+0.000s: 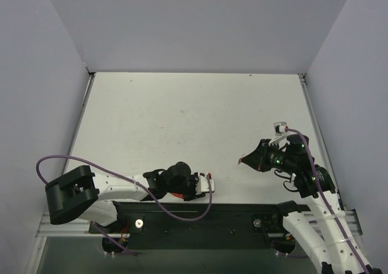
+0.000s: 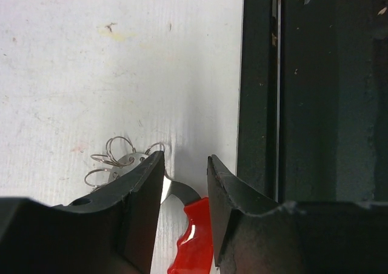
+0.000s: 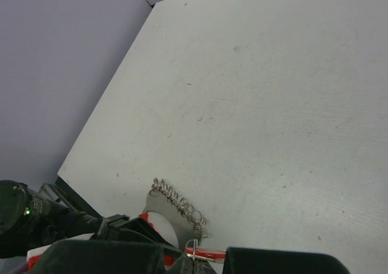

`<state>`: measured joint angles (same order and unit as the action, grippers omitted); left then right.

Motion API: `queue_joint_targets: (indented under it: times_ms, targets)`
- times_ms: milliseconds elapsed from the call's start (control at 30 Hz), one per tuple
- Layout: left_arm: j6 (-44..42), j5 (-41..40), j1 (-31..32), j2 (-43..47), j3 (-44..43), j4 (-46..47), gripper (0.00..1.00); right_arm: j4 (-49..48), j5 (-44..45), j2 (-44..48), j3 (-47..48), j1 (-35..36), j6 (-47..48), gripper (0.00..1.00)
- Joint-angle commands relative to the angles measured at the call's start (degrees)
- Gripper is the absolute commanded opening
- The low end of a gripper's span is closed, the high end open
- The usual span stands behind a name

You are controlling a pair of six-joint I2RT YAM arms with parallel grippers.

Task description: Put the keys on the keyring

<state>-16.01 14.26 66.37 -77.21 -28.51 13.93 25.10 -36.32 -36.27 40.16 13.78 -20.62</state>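
Top view: a pale table (image 1: pixel 182 116) enclosed by plain walls, with both arm bases on a black rail (image 1: pixel 200 216) at the near edge. The left gripper (image 1: pixel 209 184) sits low at the table's near edge, just beyond the rail. A speck of red from the keyring (image 1: pixel 209 177) shows under its wrist. The right gripper (image 1: pixel 244 160) is well apart from it, on the right side of the table, and points left. A tiny dark-red item, the key (image 1: pixel 240 162), is at its tip.

Left wrist view: the keyring's curved red band (image 2: pixel 194 237) lies on the table in the gap between the two dark fingers (image 2: pixel 145 183). It is close against the right-hand one, and bare table shows between it and the other. The jaws stand partly apart, not pinching it. A curved silver piece leads from the band past the left fingertip to a cluster of thin silver loops (image 2: pixel 115 159) beside that finger. The black rail runs along the right of the picture.

Right wrist view: the right gripper's jaws are closed at the bottom edge of the picture, holding the key. A sliver of red sits right at the fingertips. A short line of silver links (image 3: pixel 179 204) and a flat silver piece (image 3: pixel 162 210), both part of the keyring, lie beyond them on the table by the left gripper (the exact grip point is too small to make out).
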Motion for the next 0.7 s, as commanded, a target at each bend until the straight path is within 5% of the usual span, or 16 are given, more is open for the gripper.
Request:
queue_joint_targets:
  times_ms: [0, 667]
  targets:
    - [-2.4, 1.6, -0.9, -3.1, -3.0, 4.3, 0.43, -0.5, -4.0, -0.3, -0.4, -1.9, 1.3, 0.0]
    - [-3.7, -0.8, -2.6, -8.2, -4.5, 5.0, 0.43, -0.5, -8.4, -1.2, -1.1, -4.8, 2.9, 0.0]
